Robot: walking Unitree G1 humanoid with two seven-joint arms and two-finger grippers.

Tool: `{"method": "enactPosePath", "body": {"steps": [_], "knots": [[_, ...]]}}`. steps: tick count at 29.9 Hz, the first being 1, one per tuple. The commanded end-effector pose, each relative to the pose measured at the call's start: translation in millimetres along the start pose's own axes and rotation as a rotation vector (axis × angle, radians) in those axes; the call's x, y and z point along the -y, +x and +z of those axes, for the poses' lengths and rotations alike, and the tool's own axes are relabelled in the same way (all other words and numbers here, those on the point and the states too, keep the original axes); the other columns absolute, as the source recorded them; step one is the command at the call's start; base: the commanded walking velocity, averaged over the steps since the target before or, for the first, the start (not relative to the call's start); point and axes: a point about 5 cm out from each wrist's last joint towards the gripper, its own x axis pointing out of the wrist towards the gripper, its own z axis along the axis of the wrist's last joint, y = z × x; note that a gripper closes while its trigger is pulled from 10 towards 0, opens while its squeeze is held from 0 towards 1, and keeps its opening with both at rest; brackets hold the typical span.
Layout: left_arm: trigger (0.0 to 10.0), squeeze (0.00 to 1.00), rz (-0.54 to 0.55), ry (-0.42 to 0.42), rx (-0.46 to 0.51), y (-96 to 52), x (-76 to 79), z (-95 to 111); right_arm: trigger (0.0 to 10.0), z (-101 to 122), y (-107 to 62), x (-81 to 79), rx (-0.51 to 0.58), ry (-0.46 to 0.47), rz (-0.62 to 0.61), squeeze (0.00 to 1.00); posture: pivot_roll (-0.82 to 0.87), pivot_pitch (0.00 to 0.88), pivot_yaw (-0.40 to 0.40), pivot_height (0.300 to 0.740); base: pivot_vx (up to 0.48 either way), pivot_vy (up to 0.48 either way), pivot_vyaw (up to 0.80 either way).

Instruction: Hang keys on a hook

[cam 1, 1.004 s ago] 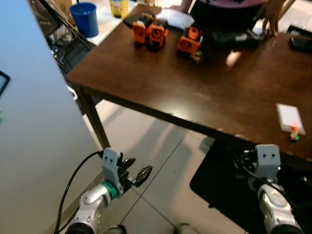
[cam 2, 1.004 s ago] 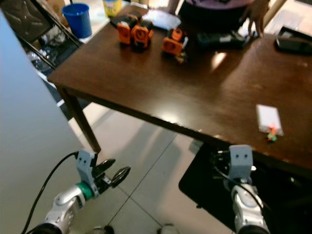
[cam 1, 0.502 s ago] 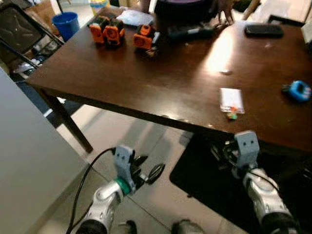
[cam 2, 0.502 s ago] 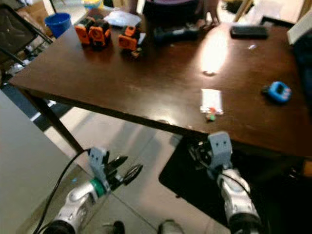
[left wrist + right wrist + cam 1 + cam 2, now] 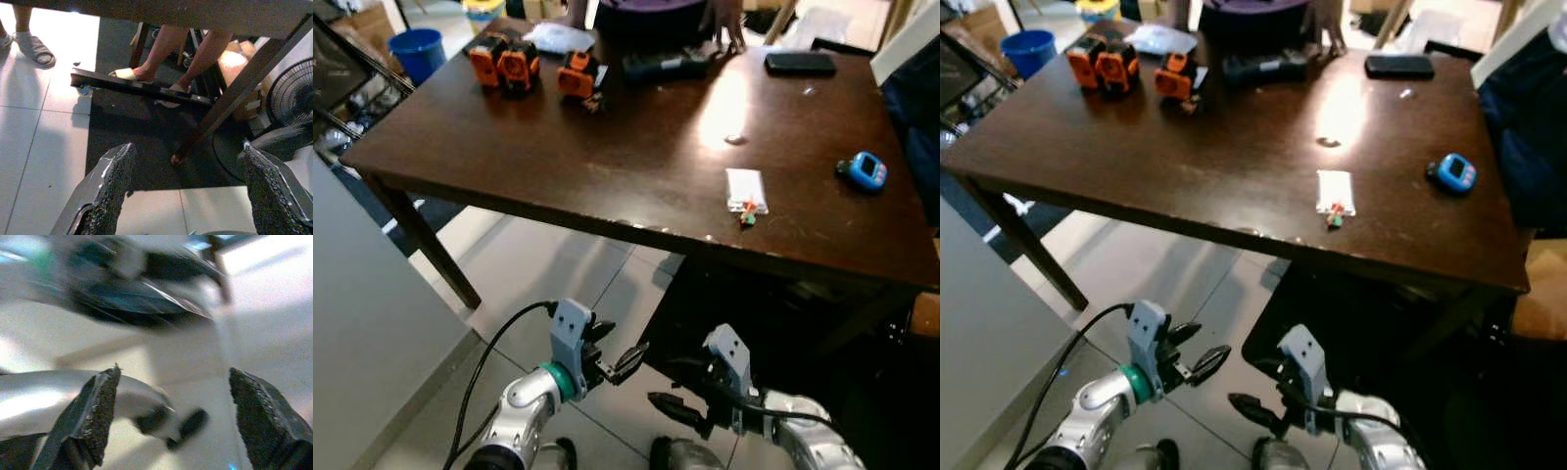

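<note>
Left gripper (image 5: 625, 360) low over the tile floor (image 5: 538, 284), near the table's (image 5: 636, 147) front edge, fingers spread apart w/ nothing between them; left wrist view shows both pads (image 5: 113, 188) wide apart, looking under the table at a person's legs (image 5: 190, 54) in sandals, a dark mat (image 5: 142, 147), a table leg (image 5: 230, 98) and a fan (image 5: 293, 98) on the far side. Right gripper (image 5: 674, 411) just right of it, also low over the floor, pointing left toward the left arm; fingers parted, empty. Right wrist view is blurred but shows its pads (image 5: 95, 416) well apart w/ the left arm beyond.

Keys (image 5: 745, 191): small white tag w/ a red/green bit at its near end, lying flat on the table, right of centre, near the front edge, well apart from both grippers. Can't make out a hook.

Rest of tabletop: blue round gadget (image 5: 862, 169) far right; black phone (image 5: 800, 63) at the far edge; three orange blocks (image 5: 524, 69) far left, a dark bar (image 5: 664, 67) beside them. Person's hand (image 5: 722, 20) rests at the far edge. Blue bucket (image 5: 416, 51) on the floor beyond the table's left corner. Grey panel (image 5: 362, 323) fills the near left.
</note>
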Motion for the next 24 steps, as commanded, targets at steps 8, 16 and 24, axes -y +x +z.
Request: {"method": "enactPosePath", "body": {"steps": [8, 16, 24], "knots": [[10.0, 0.00, -0.014, 0.005, -0.027, -1.6, 4.4, -7, 10.0, 45, 5.2, -29.1, 0.265, 0.113, 0.268, 0.00, -0.08, 0.113, 0.082, 0.740, 0.000, 0.000, 0.00], [10.0, 0.00, 0.003, 0.006, -0.061, -2.3, 2.2, -10, 10.0, 103, -15.6, -34.4, 0.569, 0.049, 0.326, 0.00, -0.08, 0.112, 0.087, 0.740, 0.000, 0.000, 0.00], [10.0, 0.00, 0.020, 0.020, -0.060, -2.6, -0.1, -9, 10.0, 147, -49.1, 12.6, 0.862, 0.000, -0.170, 0.00, -0.09, 0.112, 0.098, 0.740, 0.000, 0.000, 0.00]]}}
